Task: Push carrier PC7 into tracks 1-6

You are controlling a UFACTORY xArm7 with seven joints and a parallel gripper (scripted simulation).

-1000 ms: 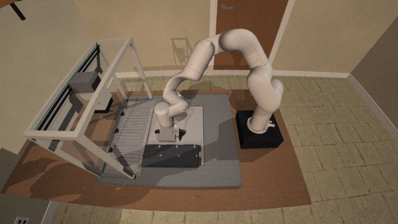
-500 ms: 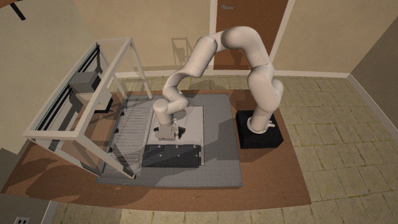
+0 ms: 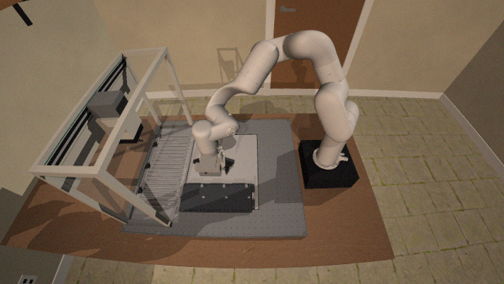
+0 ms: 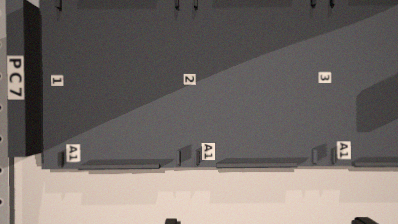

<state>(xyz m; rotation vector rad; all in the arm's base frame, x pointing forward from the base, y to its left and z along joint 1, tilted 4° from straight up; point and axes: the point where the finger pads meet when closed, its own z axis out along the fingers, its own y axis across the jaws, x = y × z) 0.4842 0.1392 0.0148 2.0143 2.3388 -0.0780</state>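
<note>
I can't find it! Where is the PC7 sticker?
In the wrist view, the PC7 label sits at the far left edge, beside the number 1 tile.

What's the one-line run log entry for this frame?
gripper: open, empty | position: beside carrier PC7, no contact | wrist view: PC7 label, tiles 1, 2, 3 | carrier: outside loading rails | lamp: not visible

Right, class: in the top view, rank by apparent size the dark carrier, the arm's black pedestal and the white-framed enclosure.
1. White-framed enclosure, clearly largest.
2. Dark carrier.
3. Black pedestal, only slightly smaller; the arm covers part of it, so this pair is unsure.
</note>
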